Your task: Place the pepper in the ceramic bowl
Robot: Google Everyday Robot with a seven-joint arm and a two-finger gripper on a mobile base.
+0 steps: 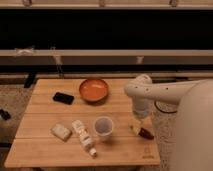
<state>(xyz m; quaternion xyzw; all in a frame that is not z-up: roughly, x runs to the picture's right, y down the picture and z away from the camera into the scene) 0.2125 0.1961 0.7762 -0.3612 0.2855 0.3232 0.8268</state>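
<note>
The pepper (143, 132) is a small dark red piece with a pale stem end, lying on the wooden table (45, 107) near its right edge. The ceramic bowl (94, 90), orange-red inside with a darker rim, stands at the back middle of the table and has nothing in it. My white arm (155, 91) reaches in from the right and bends down. My gripper (139, 120) hangs just above and slightly left of the pepper, well to the right and in front of the bowl.
A translucent whitish cup (103, 126) stands left of the pepper. A pale labelled bottle (83, 134) lies on its side beside it. A pale packet (60, 131) lies front left, and a black flat object (63, 98) lies left of the bowl. Railings run behind the table.
</note>
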